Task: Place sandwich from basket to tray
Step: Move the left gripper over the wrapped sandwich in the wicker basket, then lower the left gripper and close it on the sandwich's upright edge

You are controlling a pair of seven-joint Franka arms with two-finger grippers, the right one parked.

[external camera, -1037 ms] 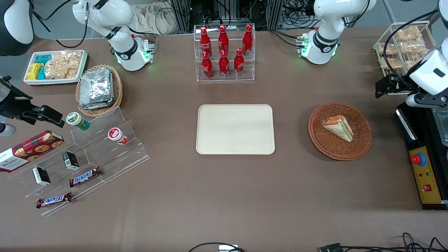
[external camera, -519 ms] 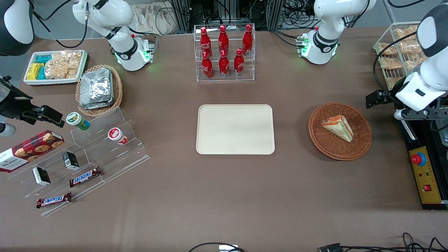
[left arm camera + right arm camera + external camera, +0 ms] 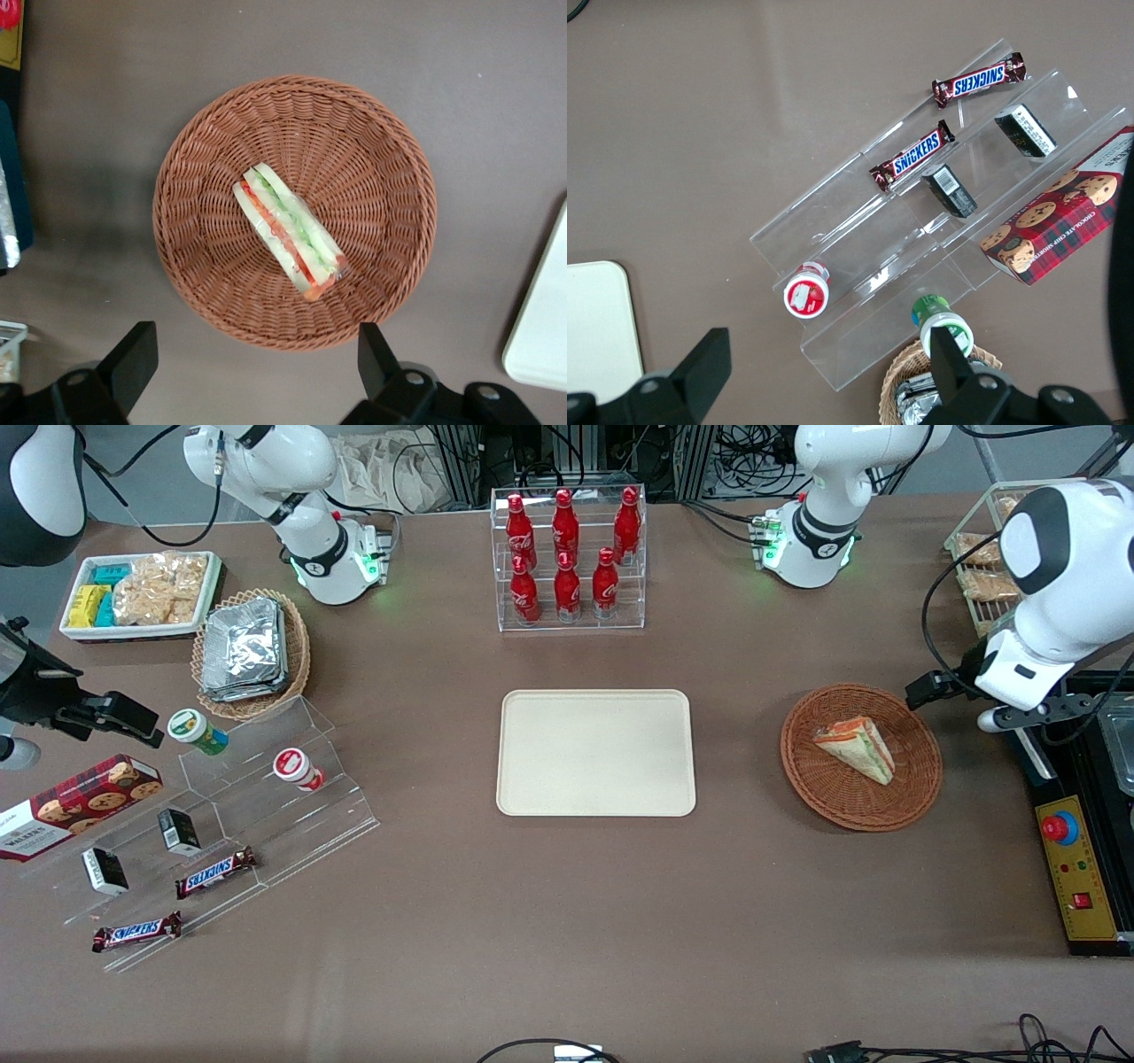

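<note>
While the sandwich [image 3: 856, 748] lies in the round brown basket [image 3: 837, 802] at centre right of the front view, the gripper [image 3: 252, 372] hangs above the table just off the basket's rim, toward the working arm's end of the table. Wrist view: the two black fingers [image 3: 131, 359] stand wide apart, released, nothing between them, basket rim showing in the gap. Sandwich is a pale wedge lying on its side near the basket's middle, green, orange and red filling edge facing up at the wrist camera [image 3: 291, 232]. Basket sits flat on the brown table [image 3: 549, 903].

The tray [image 3: 595, 753], cream, rectangular, sits in the middle of the front frame, well apart from the basket, nothing on it. A corner of it also shows in the wrist view [image 3: 542, 332].

Upper centre of the front frame: a clear rack of red bottles [image 3: 567, 558], farther from the camera than the tray. Upper left: a white tray of snack packets [image 3: 140, 593] and just beside it a tan basket with foil packets [image 3: 250, 651]. Lower left: clear stepped shelf [image 3: 221, 824] with two small cups, two dark boxes and two Snickers bars [image 3: 215, 872]; a cookie box [image 3: 75, 802] near it. Right edge: black control box with a red button [image 3: 1076, 868], and a wire rack of packets [image 3: 983, 558] in the upper right corner, partly hidden by the arm.
</note>
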